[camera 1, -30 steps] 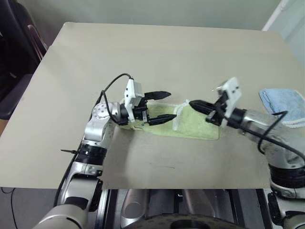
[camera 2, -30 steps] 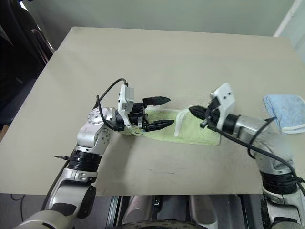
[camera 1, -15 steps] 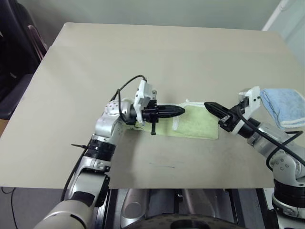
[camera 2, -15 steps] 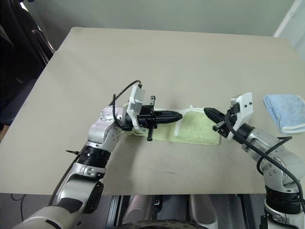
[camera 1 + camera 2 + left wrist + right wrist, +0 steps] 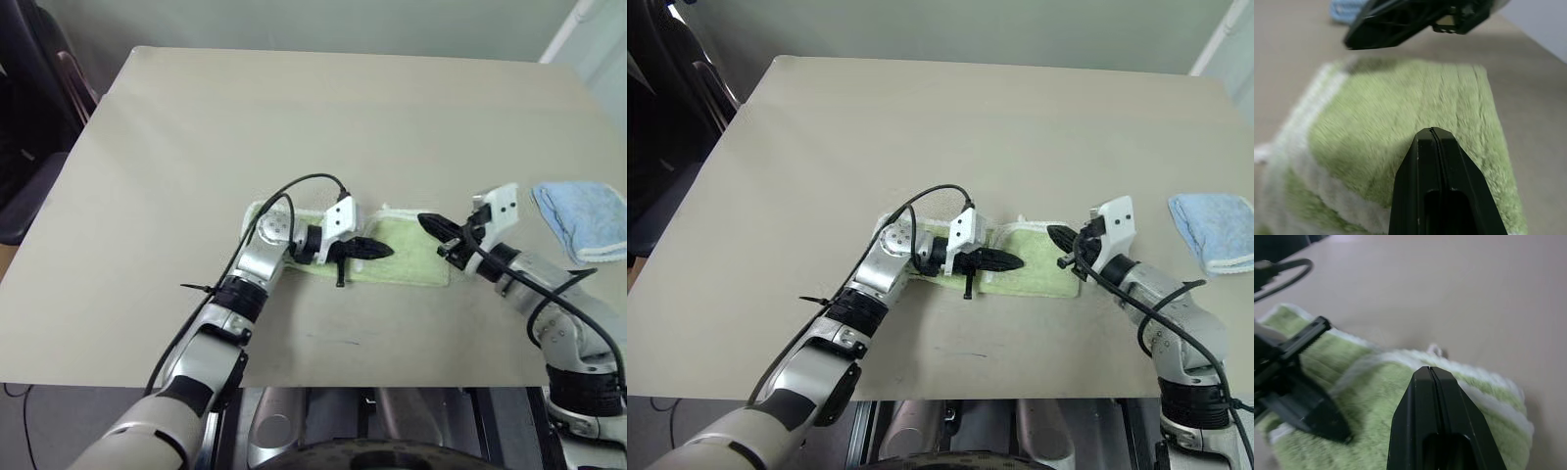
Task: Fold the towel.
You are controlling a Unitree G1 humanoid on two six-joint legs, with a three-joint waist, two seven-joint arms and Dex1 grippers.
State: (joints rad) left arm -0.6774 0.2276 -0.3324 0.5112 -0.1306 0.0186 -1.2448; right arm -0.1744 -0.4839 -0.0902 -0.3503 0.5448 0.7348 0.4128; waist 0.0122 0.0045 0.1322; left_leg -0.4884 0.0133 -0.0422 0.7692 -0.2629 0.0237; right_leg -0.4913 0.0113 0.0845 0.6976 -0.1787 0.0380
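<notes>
The light green towel (image 5: 413, 260) lies folded on the table's near middle, its white edging toward the far side. My left gripper (image 5: 388, 251) hangs just over the towel's left half, pointing right. It is shut with nothing between its fingers (image 5: 1432, 147). My right gripper (image 5: 425, 223) hovers over the towel's far right part, pointing left. It is shut too, and no cloth shows between its fingers (image 5: 1429, 382). The two gripper tips stand close together, a little apart. In the left wrist view the right gripper (image 5: 1354, 41) shows above the towel (image 5: 1400, 112).
A light blue folded cloth (image 5: 583, 217) lies near the right edge of the beige table (image 5: 323, 117). A dark chair (image 5: 34, 117) stands off the table's left side. A black cable (image 5: 304, 183) loops over my left forearm.
My left gripper went from open to shut and sank rightward over the towel. My right gripper dropped and drew to the right. The towel's raised white edge now lies flat.
</notes>
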